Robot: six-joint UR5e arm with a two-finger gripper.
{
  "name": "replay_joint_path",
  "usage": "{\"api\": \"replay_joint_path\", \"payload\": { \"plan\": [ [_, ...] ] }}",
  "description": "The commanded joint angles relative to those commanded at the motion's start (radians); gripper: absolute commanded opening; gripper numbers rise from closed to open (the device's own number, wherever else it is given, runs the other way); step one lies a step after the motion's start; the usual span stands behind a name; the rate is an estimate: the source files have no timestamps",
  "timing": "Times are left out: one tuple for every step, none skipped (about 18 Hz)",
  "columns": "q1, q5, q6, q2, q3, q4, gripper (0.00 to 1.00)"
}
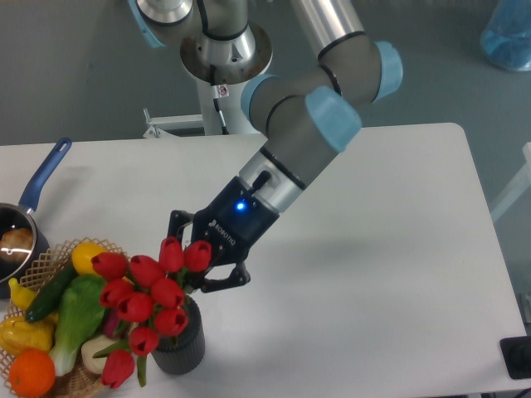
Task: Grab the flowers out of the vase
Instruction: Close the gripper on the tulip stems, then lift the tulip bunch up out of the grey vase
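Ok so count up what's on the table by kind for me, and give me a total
Bunches of red tulips: 1
Dark vases: 1
Wicker baskets of fruit and vegetables: 1
Blue-handled pots: 1
Total: 4

The gripper sits right behind the tulips; they hide whether its jaws are closed.

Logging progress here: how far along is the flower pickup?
Done: the gripper has reached the flowers. In hand: it sits right behind the top blooms; whether it grips them I cannot tell. Left: lifting them out, since they stand in the vase.
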Motion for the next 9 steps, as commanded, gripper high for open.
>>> {"api": "replay_joint_path", "payload": {
  "plan": [
    [0.014, 0.000, 0.000, 0.009, 0.000, 0.000, 0.15],
    [0.020, 0.000, -0.002, 0.014, 0.002, 0.002, 0.15],
    [0.021, 0.000, -0.009, 0.017, 0.006, 0.002, 0.15],
    [0.026, 0.000, -0.026, 0.018, 0.011, 0.002, 0.15],
    [0.029, -0.002, -0.040, 0.018, 0.020, 0.002, 0.15],
    [0.031, -0.002, -0.046, 0.018, 0.028, 0.002, 0.15],
    [0.032, -0.003, -0.052, 0.018, 0.032, 0.002, 0.15],
    [0.041, -0.015, -0.060, 0.018, 0.038, 0.002, 0.15],
    [0.041, -0.026, -0.064, 0.018, 0.038, 0.002, 0.15]
  ]
}}
